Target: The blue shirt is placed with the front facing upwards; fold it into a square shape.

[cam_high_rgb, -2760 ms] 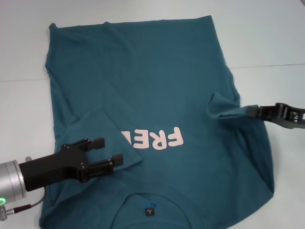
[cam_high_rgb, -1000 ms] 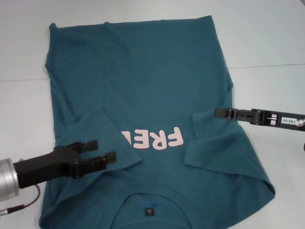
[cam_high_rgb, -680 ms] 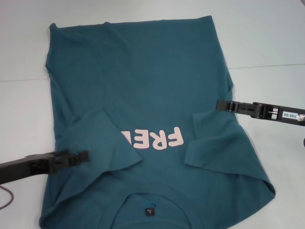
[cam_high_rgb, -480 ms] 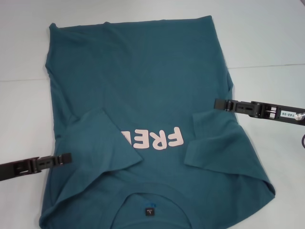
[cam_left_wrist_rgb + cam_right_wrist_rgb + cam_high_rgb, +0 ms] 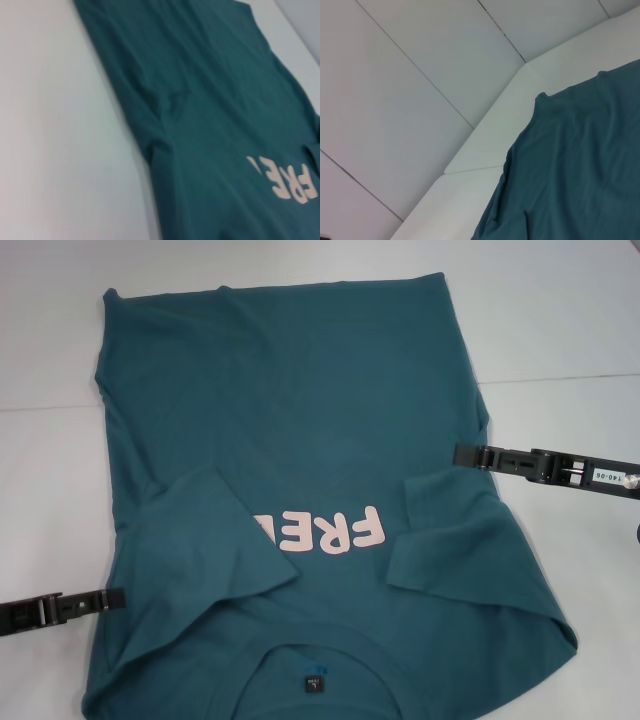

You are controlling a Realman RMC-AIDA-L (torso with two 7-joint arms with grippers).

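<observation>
The blue shirt (image 5: 320,480) is lying flat on the white table (image 5: 560,330), lettering up, both sleeves folded inward. The left gripper (image 5: 105,598) is sitting at its left edge and the right gripper (image 5: 470,453) at its right edge, both edge-on, holding nothing; their opening cannot be told.

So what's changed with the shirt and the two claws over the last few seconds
The right claw carried the right sleeve inward onto the shirt, let it go and drew back to the shirt's right edge. The left claw pulled off the folded left sleeve and back to the shirt's left edge. The left sleeve fold, the lettering and the shirt body stayed as they were.
</observation>
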